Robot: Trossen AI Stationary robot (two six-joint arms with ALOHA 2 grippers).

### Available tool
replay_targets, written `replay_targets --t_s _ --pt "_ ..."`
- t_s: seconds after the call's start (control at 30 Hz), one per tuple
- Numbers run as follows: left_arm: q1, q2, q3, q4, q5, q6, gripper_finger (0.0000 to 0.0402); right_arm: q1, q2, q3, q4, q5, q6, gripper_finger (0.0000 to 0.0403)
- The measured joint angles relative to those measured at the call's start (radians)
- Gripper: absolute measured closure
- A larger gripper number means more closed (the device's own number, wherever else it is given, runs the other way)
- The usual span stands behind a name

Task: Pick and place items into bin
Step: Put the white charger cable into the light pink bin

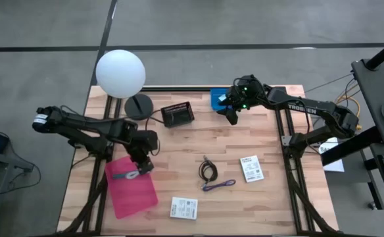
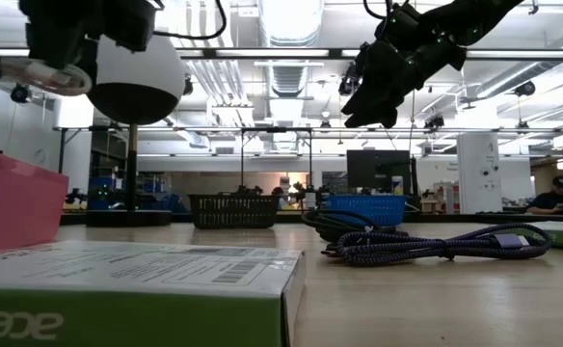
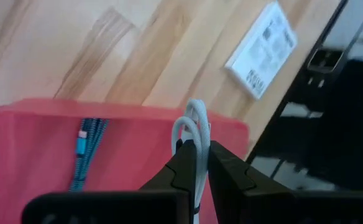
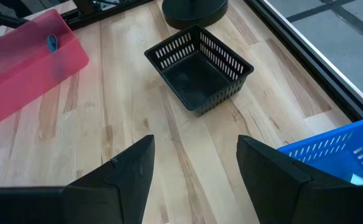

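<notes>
Left gripper (image 1: 139,168) sits above the pink bin (image 1: 131,187), fingers clamped on a pale grey-white cable (image 3: 196,134); a teal braided cable (image 3: 85,152) already lies inside. Right gripper (image 1: 233,113) hangs spread and empty beside the blue basket (image 1: 218,99). On the table (image 1: 271,197): black cable (image 1: 208,170), purple cable (image 1: 219,185), two white packets (image 1: 251,168) (image 1: 183,207).

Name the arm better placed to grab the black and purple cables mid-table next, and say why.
Probably the right. The right gripper hangs open and empty near the blue bin, while the left gripper is shut on a white cable over the pink bin. The cables lie between both arms.
</notes>
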Motion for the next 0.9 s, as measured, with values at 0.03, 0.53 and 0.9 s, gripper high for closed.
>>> replay_targets --t_s 0.03,0.53,0.9 --pt "-0.004 0.0 -0.003 -0.009 -0.003 0.02 0.0388 0.0 0.0 0.0 0.0 0.0 0.0 0.0188" --pt "-0.023 -0.01 -0.174 -0.103 -0.136 0.098 0.0388 0.0 0.0 0.0 0.0 0.019 0.001 0.0188" --pt "-0.024 -0.008 -0.318 -0.028 -0.142 0.109 0.0388 0.0 0.0 0.0 0.0 0.019 0.001 0.0188"
